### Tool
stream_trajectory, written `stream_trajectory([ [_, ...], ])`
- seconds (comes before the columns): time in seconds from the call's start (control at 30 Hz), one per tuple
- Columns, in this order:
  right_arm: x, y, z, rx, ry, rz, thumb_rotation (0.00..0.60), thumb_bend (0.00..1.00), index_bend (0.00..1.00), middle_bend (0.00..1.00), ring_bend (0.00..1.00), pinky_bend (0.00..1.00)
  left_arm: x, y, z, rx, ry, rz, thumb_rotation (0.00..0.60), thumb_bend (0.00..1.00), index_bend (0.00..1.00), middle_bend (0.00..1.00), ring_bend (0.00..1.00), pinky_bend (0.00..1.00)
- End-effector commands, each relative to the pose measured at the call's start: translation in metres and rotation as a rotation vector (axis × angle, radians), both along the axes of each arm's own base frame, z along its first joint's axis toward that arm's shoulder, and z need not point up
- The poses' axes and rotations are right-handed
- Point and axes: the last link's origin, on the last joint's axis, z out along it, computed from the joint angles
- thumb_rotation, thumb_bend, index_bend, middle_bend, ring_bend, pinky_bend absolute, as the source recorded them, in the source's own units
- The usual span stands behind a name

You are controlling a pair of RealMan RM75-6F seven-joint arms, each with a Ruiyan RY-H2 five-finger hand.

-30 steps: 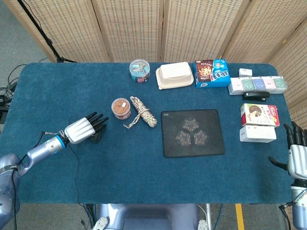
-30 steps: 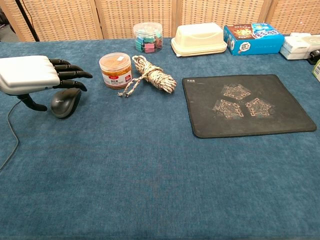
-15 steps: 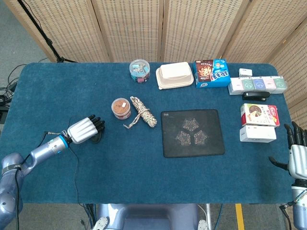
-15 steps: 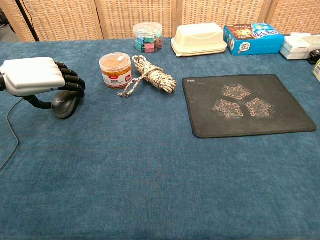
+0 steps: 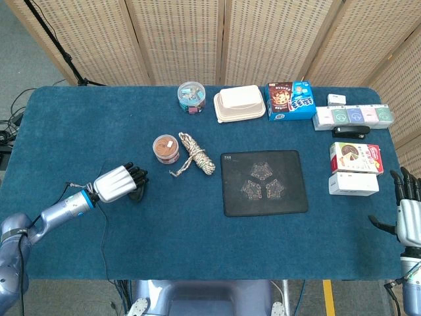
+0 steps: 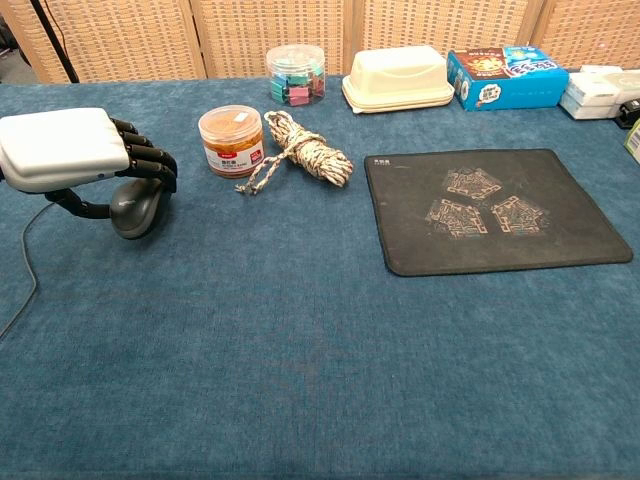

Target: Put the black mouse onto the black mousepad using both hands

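Black mouse (image 6: pixel 136 205) sits gripped under the left hand's (image 6: pixel 75 150) curled fingers, far from the black mousepad (image 6: pixel 495 209); right hand (image 5: pixel 407 214) spread.

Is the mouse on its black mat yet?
Not yet. The black mouse sits on the blue table, far left of the black mousepad. The left hand curls over it. The right hand waits, open, at the table's right edge. Carrying is left.
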Motion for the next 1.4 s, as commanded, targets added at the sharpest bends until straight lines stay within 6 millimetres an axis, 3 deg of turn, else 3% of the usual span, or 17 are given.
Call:
stream_trajectory([
  [0.03,0.001,0.000,0.001,-0.002,-0.003,0.004,0.600,0.00,0.00,0.00,0.00,0.00,0.015,-0.009,-0.005,-0.043,-0.042,-0.081,0.600,0.34,0.53,0.37,0.35,0.40],
  [0.2,0.001,0.002,0.003,-0.008,-0.010,0.010,0.600,0.00,0.00,0.00,0.00,0.00,0.048,-0.020,-0.025,-0.098,-0.105,-0.185,0.600,0.34,0.52,0.37,0.34,0.40],
  [0.4,0.000,0.003,0.007,-0.016,-0.022,0.012,0.600,0.00,0.00,0.00,0.00,0.00,0.095,-0.037,-0.067,-0.172,-0.145,-0.227,0.600,0.34,0.51,0.37,0.34,0.40],
  [0.63,-0.002,0.004,0.008,-0.017,-0.026,0.009,0.600,0.00,0.00,0.00,0.00,0.00,0.132,-0.050,-0.097,-0.206,-0.149,-0.237,0.600,0.34,0.51,0.37,0.34,0.40],
  [1.0,-0.005,0.006,0.011,-0.023,-0.031,0.000,0.600,0.00,0.00,0.00,0.00,0.00,0.171,-0.075,-0.116,-0.252,-0.136,-0.252,0.600,0.34,0.50,0.37,0.34,0.40],
  [1.4,-0.004,0.007,0.012,-0.027,-0.028,0.002,0.600,0.00,0.00,0.00,0.00,0.00,0.185,-0.089,-0.124,-0.247,-0.077,-0.108,0.600,0.35,0.50,0.36,0.33,0.40],
])
